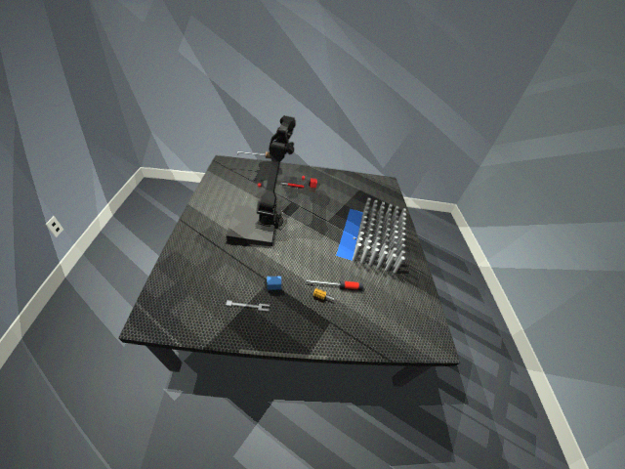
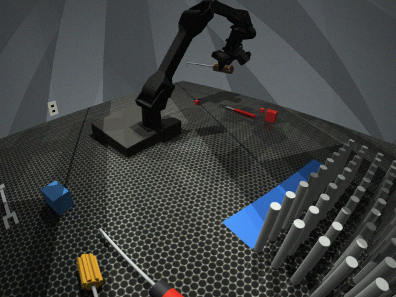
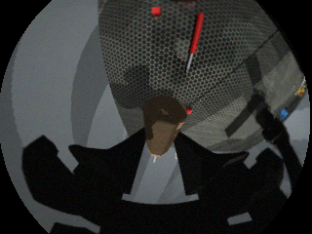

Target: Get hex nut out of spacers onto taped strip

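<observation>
My gripper [image 1: 270, 153] [image 2: 221, 65] [image 3: 160, 132] is shut on the brown handle of a hook tool [image 1: 252, 153] [image 2: 229, 68] [image 3: 165, 114], high over the table's back part. Its thin shaft reaches out to the left in the top and exterior views and ends in a small bent tip. The grey spacers [image 1: 397, 263] [image 2: 267, 226] stand upright in rows at the right, far from the tool. The blue taped strip [image 1: 346, 242] [image 2: 242, 218] lies in front of them. A tiny pale speck [image 1: 354, 237] shows on the strip near the spacers; I cannot tell whether it is the nut.
A red pen-like tool [image 1: 295, 185] [image 2: 244, 112] [image 3: 197, 34] and a red cube [image 1: 313, 183] [image 2: 270, 116] lie at the back. A blue block [image 1: 273, 282] [image 2: 59, 199], a fork-ended tool [image 1: 247, 305], a red-handled screwdriver [image 1: 352, 285] and a yellow-handled driver [image 1: 319, 293] [image 2: 89, 271] lie nearer the front.
</observation>
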Robot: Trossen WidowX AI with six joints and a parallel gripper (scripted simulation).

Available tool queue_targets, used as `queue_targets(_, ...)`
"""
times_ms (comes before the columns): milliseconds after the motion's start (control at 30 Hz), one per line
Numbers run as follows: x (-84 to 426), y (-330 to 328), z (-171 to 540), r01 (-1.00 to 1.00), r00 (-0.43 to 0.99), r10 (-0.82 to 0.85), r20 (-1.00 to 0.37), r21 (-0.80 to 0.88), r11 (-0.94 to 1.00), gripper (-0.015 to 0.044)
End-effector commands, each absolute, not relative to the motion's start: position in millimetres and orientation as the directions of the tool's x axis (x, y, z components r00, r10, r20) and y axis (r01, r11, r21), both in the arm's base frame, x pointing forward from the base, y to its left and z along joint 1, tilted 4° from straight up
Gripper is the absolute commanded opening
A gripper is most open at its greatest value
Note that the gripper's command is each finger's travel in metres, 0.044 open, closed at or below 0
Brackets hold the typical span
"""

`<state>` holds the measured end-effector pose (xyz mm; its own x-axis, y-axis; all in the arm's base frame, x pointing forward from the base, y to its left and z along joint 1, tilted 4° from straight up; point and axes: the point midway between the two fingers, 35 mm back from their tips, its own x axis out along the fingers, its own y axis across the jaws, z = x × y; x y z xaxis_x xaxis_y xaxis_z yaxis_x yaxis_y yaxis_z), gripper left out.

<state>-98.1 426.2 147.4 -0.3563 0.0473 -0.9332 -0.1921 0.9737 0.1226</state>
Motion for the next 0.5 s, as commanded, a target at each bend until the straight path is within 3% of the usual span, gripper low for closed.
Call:
queue_targets(0,-99,427,145,-0.189,-0.364,0.049,-0.930,0.126,0.974,0.0000)
queue_targets(467,-99,429,134,-0.189,-0.364,0.050,-0.930,0.126,0.974,0.0000)
